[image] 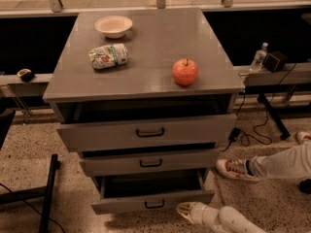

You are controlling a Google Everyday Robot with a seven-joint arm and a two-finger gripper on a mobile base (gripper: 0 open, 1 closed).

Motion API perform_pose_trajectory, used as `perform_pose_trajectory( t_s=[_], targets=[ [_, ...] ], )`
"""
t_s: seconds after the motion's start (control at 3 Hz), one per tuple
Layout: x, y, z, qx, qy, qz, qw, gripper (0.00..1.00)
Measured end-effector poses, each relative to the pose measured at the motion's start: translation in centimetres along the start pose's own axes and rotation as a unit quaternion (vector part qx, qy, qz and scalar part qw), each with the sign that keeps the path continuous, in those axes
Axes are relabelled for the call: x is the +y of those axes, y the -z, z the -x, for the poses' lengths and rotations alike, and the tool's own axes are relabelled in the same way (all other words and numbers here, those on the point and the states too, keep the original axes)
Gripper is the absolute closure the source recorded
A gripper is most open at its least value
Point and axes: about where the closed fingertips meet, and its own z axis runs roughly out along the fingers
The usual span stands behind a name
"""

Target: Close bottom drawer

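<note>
The bottom drawer (153,201) is the lowest of three grey drawers, with a narrow front and a small black bar handle (154,205). It stands part-way out, and its dark box interior shows above the front panel. My gripper (185,209) comes in from the bottom right on a white arm (228,221). Its tip is at the lower right part of the drawer front, right of the handle, and looks to be touching the panel.
The top drawer (146,131) and middle drawer (149,161) also stand slightly out. On the cabinet top are a red apple (185,72), a snack bag (108,56) and a white bowl (113,25). A person's leg and shoe (236,169) lie at the right. A black stand (47,193) is at the left.
</note>
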Motion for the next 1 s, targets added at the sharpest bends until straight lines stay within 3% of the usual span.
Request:
perform_pose_trajectory(
  t_s=[0.33, 1.0],
  targets=[
    [-1.4, -3.5, 0.8, -0.027, 0.036, -0.032, 0.9985, 1.0],
    [-4.6, -5.8, 1.1, -0.05, 0.058, -0.077, 0.9941, 1.0]
  ],
)
